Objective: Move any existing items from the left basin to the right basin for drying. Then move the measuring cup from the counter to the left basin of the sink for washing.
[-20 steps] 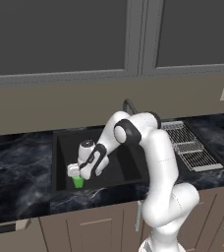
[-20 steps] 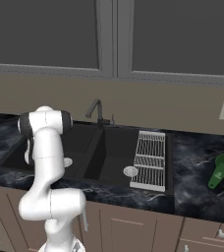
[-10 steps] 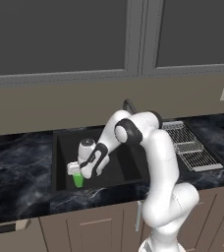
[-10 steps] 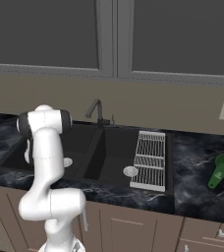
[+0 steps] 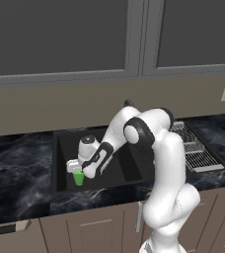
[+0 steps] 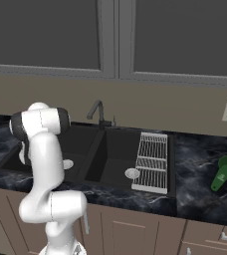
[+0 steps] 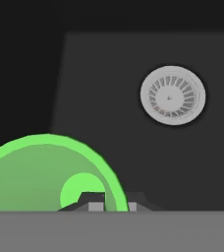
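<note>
Gripper: the gripper [image 5: 78, 170] reaches down into the left basin, its fingers clenched on the rim of the light-green tumbler cup; in the hand view one dark finger tip [image 7: 95, 200] sits inside the cup's wall and the other just outside it.
Tumbler cup: the light-green tumbler cup [image 5: 78, 178] hangs upright just off the floor of the left basin, near its front left corner, directly under the gripper; seen from the hand, its open mouth [image 7: 45, 174] faces the camera with the paler round bottom visible inside.
Left basin: the wider black basin [image 5: 119, 168] lies under the arm; its round silver drain [image 7: 172, 95] sits on the floor apart from the cup.
Right basin: the narrower black basin [image 6: 116, 159] has its own silver drain [image 6: 132, 173] and a white wire rack [image 6: 151, 160] lying over its right side.
Faucet: the dark gooseneck faucet [image 6: 98, 112] rises at the back, by the divider between the basins.
Measuring cup: the darker green measuring cup [image 6: 224, 171] lies on the desk, well to the right of the sink, handle pointing toward the front edge.
Desk: the black marble-look desk [image 6: 200, 169] runs on both sides of the sink.
</note>
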Available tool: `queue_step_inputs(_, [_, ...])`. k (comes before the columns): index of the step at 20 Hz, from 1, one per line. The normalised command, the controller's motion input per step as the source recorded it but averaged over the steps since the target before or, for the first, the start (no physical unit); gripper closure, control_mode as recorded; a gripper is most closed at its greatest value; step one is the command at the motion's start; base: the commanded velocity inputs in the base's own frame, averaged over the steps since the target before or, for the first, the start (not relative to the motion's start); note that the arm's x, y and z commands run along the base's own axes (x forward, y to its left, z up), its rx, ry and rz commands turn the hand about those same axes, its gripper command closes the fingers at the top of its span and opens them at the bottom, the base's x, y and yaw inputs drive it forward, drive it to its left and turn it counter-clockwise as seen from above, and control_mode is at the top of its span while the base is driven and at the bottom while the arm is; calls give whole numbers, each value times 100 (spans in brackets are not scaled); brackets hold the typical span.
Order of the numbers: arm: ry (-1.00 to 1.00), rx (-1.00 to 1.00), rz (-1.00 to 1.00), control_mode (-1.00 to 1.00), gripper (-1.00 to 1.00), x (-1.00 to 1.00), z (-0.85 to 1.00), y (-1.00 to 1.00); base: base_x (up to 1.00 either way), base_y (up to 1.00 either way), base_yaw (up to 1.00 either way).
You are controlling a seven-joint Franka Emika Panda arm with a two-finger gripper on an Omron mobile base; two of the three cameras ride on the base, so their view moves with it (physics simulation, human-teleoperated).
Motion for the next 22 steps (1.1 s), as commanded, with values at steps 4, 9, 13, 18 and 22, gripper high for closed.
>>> queue_step_inputs(4, [0, 0, -6, -100, 100, -16, 60, -13, 0, 0, 0])
queue_step_inputs(9, [0, 0, -7, -100, 100, -10, 53, -17, 0, 0, 0])
queue_step_inputs(13, [2, 0, -9, -100, 100, -5, 45, -33, 0, 0, 0])
queue_step_inputs(18, [6, 0, -10, -100, 100, 0, 38, -36, 0, 0, 0])
queue_step_inputs(22, [7, 0, -11, -100, 100, -5, 38, -47, 0, 0, 0])
